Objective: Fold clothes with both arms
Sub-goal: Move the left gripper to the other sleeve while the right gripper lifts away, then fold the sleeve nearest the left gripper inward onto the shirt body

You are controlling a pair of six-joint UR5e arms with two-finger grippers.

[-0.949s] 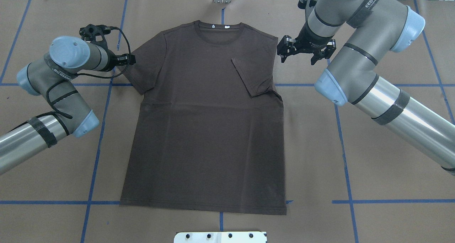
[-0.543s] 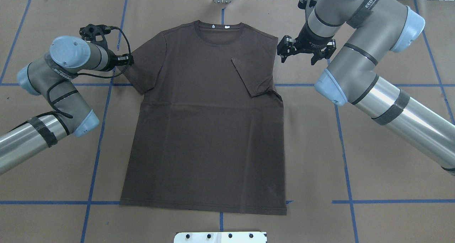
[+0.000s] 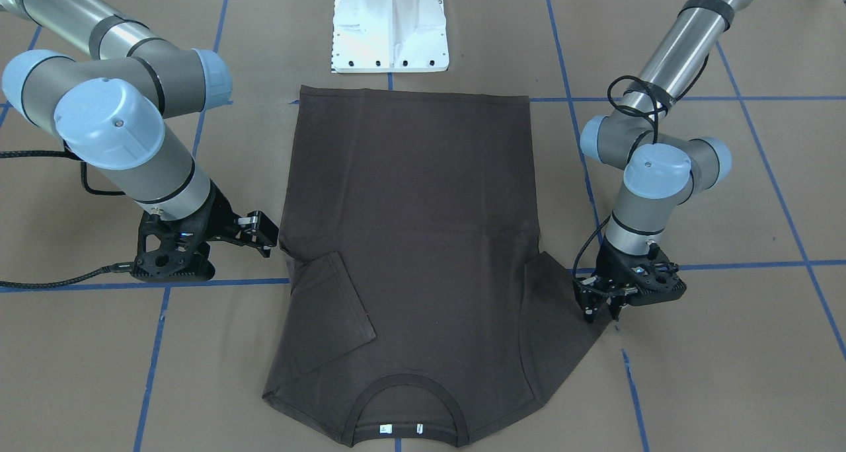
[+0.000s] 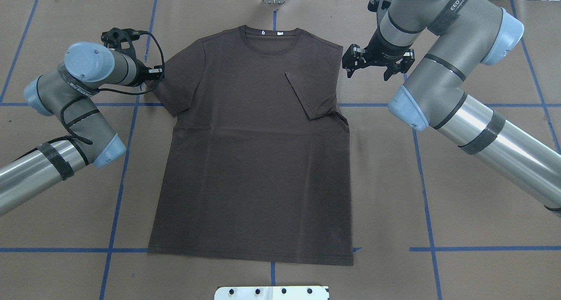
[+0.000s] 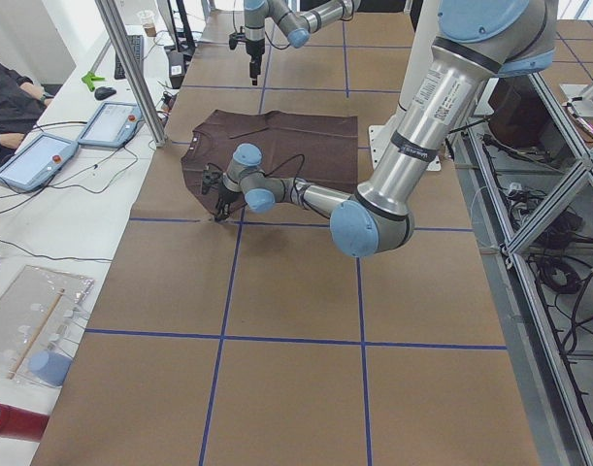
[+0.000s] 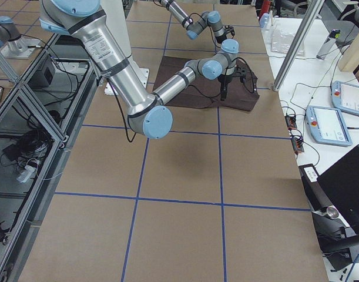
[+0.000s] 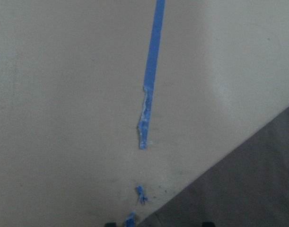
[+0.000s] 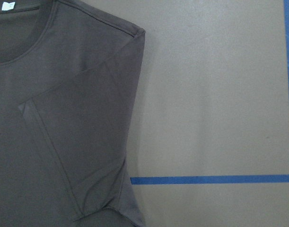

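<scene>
Black left gripper, change: it sits slightly further toward the collar end of the table than half a second ago, and the left arm has shifted with it.
Right gripper, change: it has barely moved, and the T-shirt lies as before.
T-shirt: flat on the brown paper table, collar away from the robot, hem toward its base.
Sleeves: left sleeve spread flat; right sleeve folded in over the chest.
Shirt to left gripper: the left sleeve's outer edge runs in between the fingertips in the wrist view.
Shirt to right gripper: the gripper is just beside the folded-side shoulder, clear of the cloth.
Left gripper grip: fingers a little apart, pointing down, holding nothing; contact with the cloth cannot be told.
Right gripper grip: fingers spread wide, holding nothing, over bare paper.
</scene>
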